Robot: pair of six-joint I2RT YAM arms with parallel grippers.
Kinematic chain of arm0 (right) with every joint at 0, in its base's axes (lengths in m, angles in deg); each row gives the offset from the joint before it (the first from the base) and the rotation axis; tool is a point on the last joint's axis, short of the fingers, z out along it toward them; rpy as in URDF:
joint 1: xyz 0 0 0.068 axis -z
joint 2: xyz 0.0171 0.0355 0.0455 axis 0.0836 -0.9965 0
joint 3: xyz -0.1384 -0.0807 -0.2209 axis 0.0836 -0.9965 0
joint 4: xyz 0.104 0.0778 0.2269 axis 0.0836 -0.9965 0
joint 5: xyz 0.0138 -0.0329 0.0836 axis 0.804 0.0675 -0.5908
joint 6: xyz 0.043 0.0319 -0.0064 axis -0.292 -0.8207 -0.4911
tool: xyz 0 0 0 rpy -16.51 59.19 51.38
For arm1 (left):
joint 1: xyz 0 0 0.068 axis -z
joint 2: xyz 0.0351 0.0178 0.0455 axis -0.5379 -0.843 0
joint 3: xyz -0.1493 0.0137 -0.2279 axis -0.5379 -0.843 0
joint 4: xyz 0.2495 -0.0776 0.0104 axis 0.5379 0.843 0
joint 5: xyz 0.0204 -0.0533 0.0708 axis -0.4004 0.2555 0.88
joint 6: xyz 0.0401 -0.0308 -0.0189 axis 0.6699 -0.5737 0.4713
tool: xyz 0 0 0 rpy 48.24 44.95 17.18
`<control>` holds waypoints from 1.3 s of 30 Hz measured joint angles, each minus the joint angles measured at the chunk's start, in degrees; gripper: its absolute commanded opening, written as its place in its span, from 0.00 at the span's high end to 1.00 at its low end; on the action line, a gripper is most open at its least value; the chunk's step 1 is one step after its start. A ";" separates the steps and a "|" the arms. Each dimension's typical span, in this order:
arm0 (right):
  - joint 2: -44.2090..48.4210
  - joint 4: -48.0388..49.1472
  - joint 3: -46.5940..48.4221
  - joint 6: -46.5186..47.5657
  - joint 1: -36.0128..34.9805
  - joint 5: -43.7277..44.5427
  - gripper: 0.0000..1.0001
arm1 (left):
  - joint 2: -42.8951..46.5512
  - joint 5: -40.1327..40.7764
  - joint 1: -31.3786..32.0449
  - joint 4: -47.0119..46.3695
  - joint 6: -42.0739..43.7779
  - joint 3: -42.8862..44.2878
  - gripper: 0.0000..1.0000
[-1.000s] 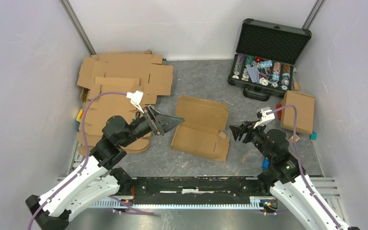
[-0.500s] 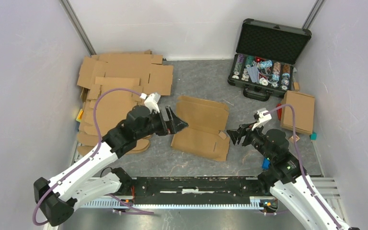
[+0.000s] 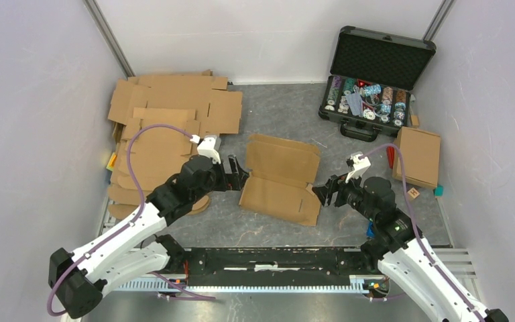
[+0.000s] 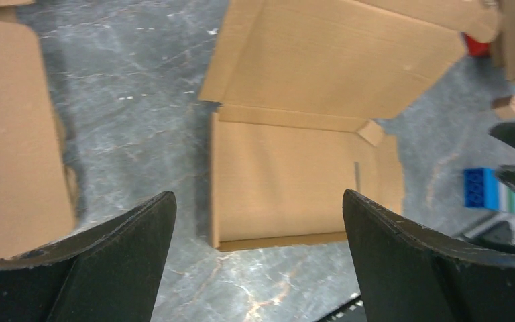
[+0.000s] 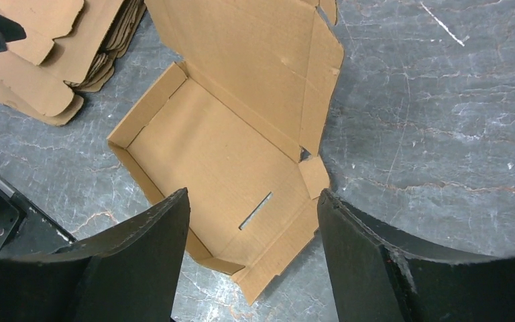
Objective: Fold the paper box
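Observation:
A half-formed brown paper box [image 3: 281,180] lies open on the grey table, its lid flap spread toward the back. It also shows in the left wrist view [image 4: 295,188] and in the right wrist view [image 5: 221,154], where a slot is cut in its base. My left gripper [image 3: 240,173] is open and empty, just left of the box's left wall. My right gripper [image 3: 323,193] is open and empty, just right of the middle of the box's right side. Neither gripper touches the cardboard.
A stack of flat cardboard blanks [image 3: 167,127] lies at the back left. An open black case of poker chips [image 3: 372,84] stands at the back right. A folded brown box [image 3: 419,155] sits at the right, with small coloured blocks [image 3: 438,191] nearby.
My left gripper swung right toward the box, then drew back a little to its left edge. My right gripper moved left and down toward the box's right side.

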 measured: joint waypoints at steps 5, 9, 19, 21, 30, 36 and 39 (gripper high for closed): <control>-1.03 0.63 -0.63 -1.40 0.00 -0.39 0.18 | -1.27 6.71 -0.17 -2.32 2.45 -3.19 0.00; -1.22 1.20 -1.29 -2.60 0.00 -0.33 0.17 | -2.89 10.08 -0.70 -5.11 4.55 -5.49 0.00; -2.05 1.77 -1.97 -5.16 0.00 3.78 0.02 | -1.97 13.14 -1.64 -14.29 8.09 -11.63 0.00; -1.99 1.77 -1.97 -5.25 0.00 4.83 0.02 | -1.86 13.11 -1.81 -15.67 8.28 -12.81 0.00; -4.37 0.44 -1.95 -6.08 0.02 7.69 0.02 | -6.03 11.98 -2.67 -17.90 8.41 -13.22 0.03; -5.92 -3.78 -1.88 -6.10 0.02 8.15 0.02 | -12.90 9.09 -3.96 -17.53 8.39 -11.69 0.17; -5.09 -4.70 -1.90 -6.08 0.00 8.17 0.02 | -16.44 6.78 -4.33 -17.53 8.46 -10.34 0.23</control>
